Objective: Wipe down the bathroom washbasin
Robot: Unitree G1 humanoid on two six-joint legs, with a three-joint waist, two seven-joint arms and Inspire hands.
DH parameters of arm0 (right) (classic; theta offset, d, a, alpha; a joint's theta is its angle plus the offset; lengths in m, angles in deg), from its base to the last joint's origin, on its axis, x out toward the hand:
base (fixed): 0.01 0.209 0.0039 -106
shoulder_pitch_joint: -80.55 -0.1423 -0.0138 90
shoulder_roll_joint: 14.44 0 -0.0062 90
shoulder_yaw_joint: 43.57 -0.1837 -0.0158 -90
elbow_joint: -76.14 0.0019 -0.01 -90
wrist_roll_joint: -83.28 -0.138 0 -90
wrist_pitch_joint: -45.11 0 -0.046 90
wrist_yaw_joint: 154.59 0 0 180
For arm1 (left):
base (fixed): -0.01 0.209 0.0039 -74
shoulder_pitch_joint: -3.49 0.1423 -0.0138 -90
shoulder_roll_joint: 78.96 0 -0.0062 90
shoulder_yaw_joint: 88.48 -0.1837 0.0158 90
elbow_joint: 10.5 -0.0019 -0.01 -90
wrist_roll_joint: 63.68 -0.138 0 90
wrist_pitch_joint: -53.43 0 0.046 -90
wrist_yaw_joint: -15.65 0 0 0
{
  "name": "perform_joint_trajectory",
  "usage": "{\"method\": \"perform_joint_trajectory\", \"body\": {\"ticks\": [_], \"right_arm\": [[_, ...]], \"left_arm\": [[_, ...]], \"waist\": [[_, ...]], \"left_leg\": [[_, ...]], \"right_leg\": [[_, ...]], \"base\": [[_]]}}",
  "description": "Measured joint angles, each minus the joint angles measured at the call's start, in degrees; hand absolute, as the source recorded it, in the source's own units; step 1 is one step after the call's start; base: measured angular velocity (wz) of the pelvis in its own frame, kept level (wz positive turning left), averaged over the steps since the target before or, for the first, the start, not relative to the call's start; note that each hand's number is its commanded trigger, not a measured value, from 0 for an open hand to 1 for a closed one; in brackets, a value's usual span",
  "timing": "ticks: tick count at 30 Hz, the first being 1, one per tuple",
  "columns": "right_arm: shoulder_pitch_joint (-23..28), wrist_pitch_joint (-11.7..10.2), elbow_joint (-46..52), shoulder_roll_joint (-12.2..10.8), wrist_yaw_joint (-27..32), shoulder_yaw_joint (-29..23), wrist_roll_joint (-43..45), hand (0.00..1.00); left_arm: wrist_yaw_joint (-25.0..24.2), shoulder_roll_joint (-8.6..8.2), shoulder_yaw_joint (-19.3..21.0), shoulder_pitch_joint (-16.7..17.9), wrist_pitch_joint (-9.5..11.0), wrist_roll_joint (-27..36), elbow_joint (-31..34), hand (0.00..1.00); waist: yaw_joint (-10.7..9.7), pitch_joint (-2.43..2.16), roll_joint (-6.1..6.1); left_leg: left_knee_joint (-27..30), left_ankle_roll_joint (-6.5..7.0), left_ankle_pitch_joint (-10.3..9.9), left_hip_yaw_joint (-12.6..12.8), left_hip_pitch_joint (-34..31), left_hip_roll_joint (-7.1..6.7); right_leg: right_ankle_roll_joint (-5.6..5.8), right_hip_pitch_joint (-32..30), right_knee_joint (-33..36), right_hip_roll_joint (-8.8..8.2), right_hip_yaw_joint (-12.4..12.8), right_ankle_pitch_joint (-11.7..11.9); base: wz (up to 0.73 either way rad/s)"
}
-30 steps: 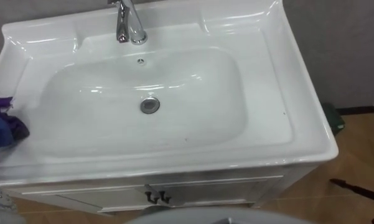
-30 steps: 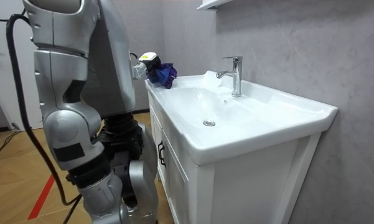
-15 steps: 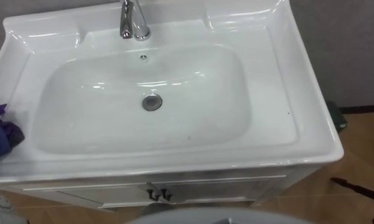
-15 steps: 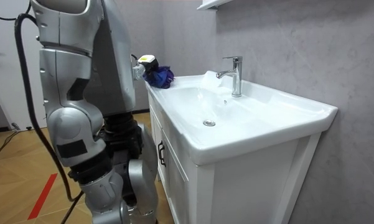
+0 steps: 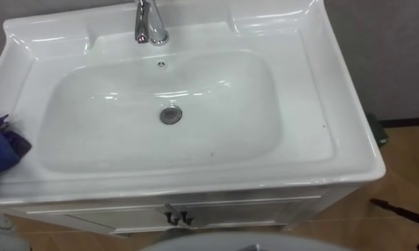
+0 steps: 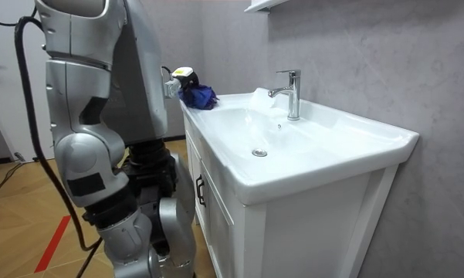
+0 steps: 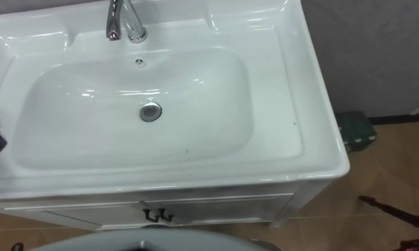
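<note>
so the white ceramic basin sits on top of a white vanity cabinet against a grey wall, and the robot stands upright right at the cabinet front, on the room view's left side of it. the task's cloth, a bunched-up blue and purple rag, is on the basin's rim at the robot's left, at the outer edge and just beside the bowl, not down in it. in the room view the same bundle rests on the far left corner of the rim with the left hand right up against it on the side away from the tap. whether that hand actually has a grip on the rag or is just resting on it i honestly can't tell, the bundle covers that side of it. the bowl itself looks glossy, with the round metal drain roughly in the middle of it and a small overflow hole on the back wall above that. the chrome faucet stands at the back centre of the rim, spout pointing towards the bowl. two small dark door handles sit side by side on the cabinet front. wooden floor off to the right, with a dark green box near the wall.
</note>
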Motion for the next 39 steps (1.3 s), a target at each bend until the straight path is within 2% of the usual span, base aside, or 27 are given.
{"method": "perform_joint_trajectory", "body": {"ticks": [4,7,10,12,14,19,22,27,33,39], "right_arm": [[-0.1,-1.1,-0.3,-0.1,0.6,0.0,0.0,0.00],[-1.0,-1.4,-1.4,-0.1,0.9,0.1,0.0,0.00],[-1.6,-1.7,-1.7,-0.1,0.8,0.0,0.2,0.00],[-2.1,-1.8,-2.0,-0.1,0.8,0.0,0.4,0.00],[-2.3,-2.4,-2.3,-0.1,0.8,0.0,0.4,0.00],[-2.8,-3.6,-3.0,-0.1,0.7,0.0,0.5,0.00],[-3.0,-4.1,-4.1,-0.1,0.6,0.1,0.7,0.00],[-3.1,-4.1,-4.6,-0.1,0.5,0.2,0.7,0.00],[-3.1,-4.2,-4.5,-0.2,0.3,0.8,0.5,0.00],[-3.0,-4.1,-4.6,-0.2,0.4,0.8,-0.7,0.00]], "left_arm": [[0.0,0.00,0.0,0.0,1.5,0.0,2.4,0.00],[-0.1,0.00,-0.1,-0.1,2.1,0.6,3.8,0.00],[-0.4,0.00,-0.1,-0.1,2.4,0.8,5.2,0.00],[-0.7,0.00,-0.1,-0.1,2.7,1.3,6.5,0.00],[-1.0,0.00,-0.1,-0.1,3.3,1.7,8.3,0.00],[-1.0,0.01,-0.1,-0.1,5.9,3.7,12.4,0.00],[-1.0,0.00,-0.1,-0.3,7.3,4.6,13.0,0.00],[-1.0,0.01,-0.1,-2.4,7.9,5.0,13.0,0.00],[-1.0,0.01,-0.1,-2.6,9.3,6.5,13.0,0.00],[-0.9,0.01,-0.2,-3.3,9.9,15.0,13.0,0.00]], "waist": [[-0.3,0.04,0.31],[-1.2,0.13,0.54],[-1.2,0.19,0.70],[-1.3,0.43,0.80],[-1.2,0.48,0.67],[-1.3,0.53,0.61],[-1.6,0.52,0.65],[-1.6,0.56,0.95],[-2.7,0.55,1.17],[-2.7,0.56,1.15]], "left_leg": [[-0.3,0.00,0.0,-0.2,0.3,-0.16],[-0.4,0.00,0.0,-0.6,0.5,-0.26],[-0.9,-0.01,0.0,-0.6,0.8,-0.29],[-1.1,-0.01,0.0,-0.6,1.1,-0.33],[-1.0,-0.01,0.0,-0.9,1.2,-0.37],[-1.0,-0.01,0.0,-0.9,1.2,-0.40],[-1.0,-0.01,0.0,-0.8,1.2,-0.40],[-0.9,-0.01,0.0,-0.7,1.1,-0.39],[-0.8,-0.01,0.0,-0.5,1.1,-0.38],[-0.3,-0.01,0.0,-0.4,0.9,-0.36]], "right_leg": [[0.14,0.8,-0.6,-0.05,-0.4,0.1],[0.28,1.1,-1.0,-0.08,-1.0,0.2],[0.29,1.2,-1.0,-0.09,-1.0,0.2],[0.32,1.4,-1.2,-0.09,-1.0,0.1],[0.38,1.5,-1.2,-0.09,-1.0,0.1],[0.38,1.7,-1.3,-0.11,-1.0,0.1],[0.38,1.7,-1.2,-0.17,-1.5,0.1],[0.40,1.7,-1.2,-0.20,-1.5,0.1],[0.43,1.7,-1.1,-0.26,-1.5,0.1],[0.43,1.7,-1.2,-0.26,-1.4,0.1]], "base": [[0.03],[0.10],[0.01],[0.00],[0.00],[0.00],[0.04],[0.01],[0.00],[0.00]]}}
